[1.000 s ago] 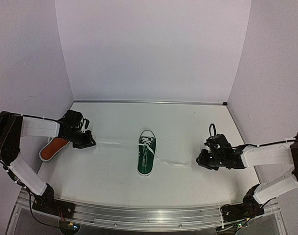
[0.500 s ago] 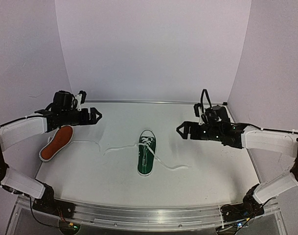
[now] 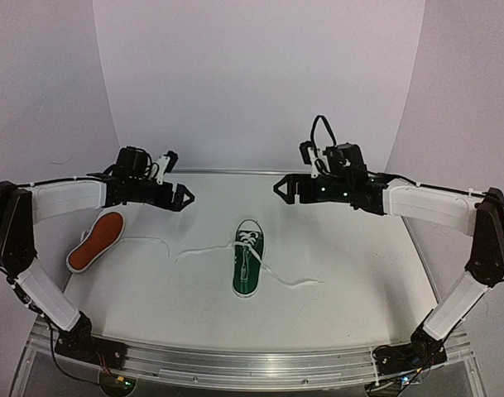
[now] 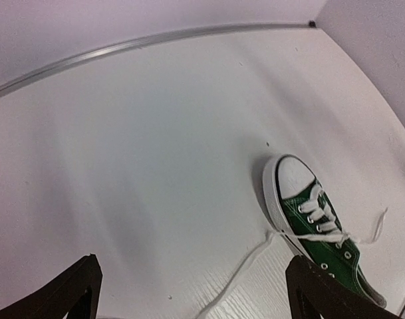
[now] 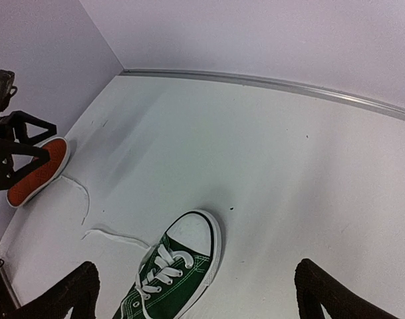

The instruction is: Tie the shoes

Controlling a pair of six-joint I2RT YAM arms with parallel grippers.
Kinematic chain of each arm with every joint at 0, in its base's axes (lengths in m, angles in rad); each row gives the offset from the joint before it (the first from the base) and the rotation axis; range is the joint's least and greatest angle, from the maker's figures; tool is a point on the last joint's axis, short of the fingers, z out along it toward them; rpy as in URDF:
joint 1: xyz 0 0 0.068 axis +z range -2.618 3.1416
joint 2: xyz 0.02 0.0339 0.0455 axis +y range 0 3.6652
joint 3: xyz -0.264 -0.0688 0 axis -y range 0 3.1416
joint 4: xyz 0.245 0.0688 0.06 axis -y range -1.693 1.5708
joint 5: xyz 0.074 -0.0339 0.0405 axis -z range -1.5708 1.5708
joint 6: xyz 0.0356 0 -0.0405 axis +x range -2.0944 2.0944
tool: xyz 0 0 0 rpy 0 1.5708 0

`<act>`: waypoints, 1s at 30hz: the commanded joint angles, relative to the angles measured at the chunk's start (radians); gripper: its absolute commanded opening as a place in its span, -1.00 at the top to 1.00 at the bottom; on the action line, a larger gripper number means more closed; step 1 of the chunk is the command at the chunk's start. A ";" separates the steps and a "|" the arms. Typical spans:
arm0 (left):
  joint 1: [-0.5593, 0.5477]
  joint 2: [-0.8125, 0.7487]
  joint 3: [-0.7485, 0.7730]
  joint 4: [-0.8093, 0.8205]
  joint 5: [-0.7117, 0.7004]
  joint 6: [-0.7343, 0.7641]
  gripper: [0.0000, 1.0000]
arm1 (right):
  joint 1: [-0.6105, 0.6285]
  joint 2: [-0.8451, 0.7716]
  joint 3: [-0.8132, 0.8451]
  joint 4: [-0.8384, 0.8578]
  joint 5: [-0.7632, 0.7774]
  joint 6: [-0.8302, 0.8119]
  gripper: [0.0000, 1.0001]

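Note:
The dark green shoe (image 3: 248, 269) with white laces lies mid-table, toe toward the back wall. Its laces are untied: one end (image 3: 204, 250) trails left on the table, the other (image 3: 297, 283) trails right. The orange-red shoe (image 3: 97, 241) lies at the left edge. My left gripper (image 3: 184, 198) hovers open above the table's back left, with nothing between its fingers. My right gripper (image 3: 280, 188) hovers open at the back right of centre, also with nothing in it. The left wrist view shows the green shoe (image 4: 325, 247) and a loose lace (image 4: 242, 272). The right wrist view shows the green shoe (image 5: 169, 279) and the orange-red shoe (image 5: 32, 176).
Lilac walls close the table at the back and both sides, with a metal strip (image 3: 252, 172) along the back edge. An aluminium rail (image 3: 252, 364) carrying both arm bases runs along the near edge.
Both grippers opened and let go of the lace ends, then rose and swung toward the back and centre. The laces now lie slack on the table.

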 commanded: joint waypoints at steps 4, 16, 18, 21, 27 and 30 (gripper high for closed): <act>-0.097 0.169 0.013 -0.014 0.237 0.301 -0.92 | -0.003 -0.008 -0.016 0.002 -0.108 -0.023 -0.97; -0.123 0.358 0.154 -0.067 0.356 0.615 -0.48 | -0.003 -0.017 -0.081 0.038 -0.165 -0.007 -0.97; -0.125 0.388 0.174 -0.079 0.368 0.648 -0.40 | -0.003 -0.017 -0.088 0.040 -0.170 -0.005 -0.96; -0.138 0.435 0.230 -0.127 0.358 0.701 -0.23 | -0.003 -0.017 -0.096 0.040 -0.169 -0.003 -0.96; -0.167 0.507 0.304 -0.174 0.330 0.747 -0.09 | -0.003 -0.014 -0.104 0.040 -0.168 -0.002 -0.97; -0.181 0.537 0.328 -0.183 0.310 0.760 -0.06 | -0.003 -0.008 -0.103 0.041 -0.170 -0.001 -0.97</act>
